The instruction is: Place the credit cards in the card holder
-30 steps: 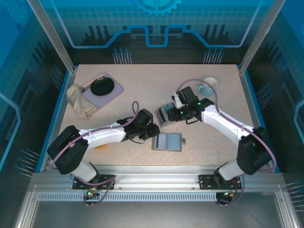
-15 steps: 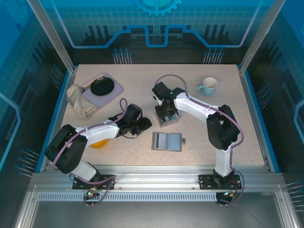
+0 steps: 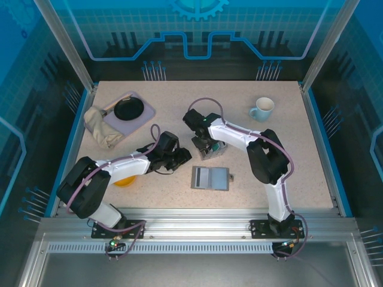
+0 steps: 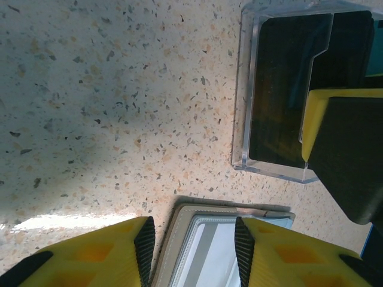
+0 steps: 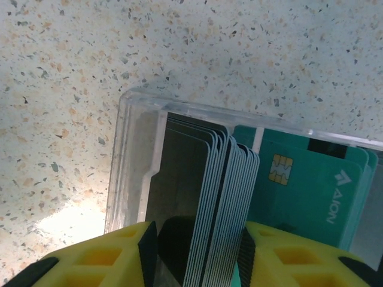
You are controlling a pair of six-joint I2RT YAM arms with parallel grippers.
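The card holder [image 3: 210, 178] lies open and flat near the table's front middle, showing grey and pale-blue inner halves. Its stitched corner [image 4: 215, 251] shows between the fingers of my left gripper [image 4: 194, 230], which is open and sits just left of the holder [image 3: 182, 156]. The credit cards [image 5: 224, 179] stand on edge as a stack inside a clear plastic box [image 3: 214, 150]; more teal cards [image 5: 299, 185] lie beside them. My right gripper [image 5: 197, 236] points down into the box [image 3: 202, 141], open and astride the stack, with a gap at its left pad.
A pale-blue mug [image 3: 261, 109] stands at the back right. A lilac tray [image 3: 145, 115] with a black pan, and a beige cloth [image 3: 99, 128], sit at the back left. A yellow object [image 3: 124, 180] lies under my left arm. The right arm's elbow [image 3: 263, 156] is folded right of the box.
The right arm swung from the right round to the box's back-left side, its elbow folding in. The left gripper drew back slightly left and opened wider.
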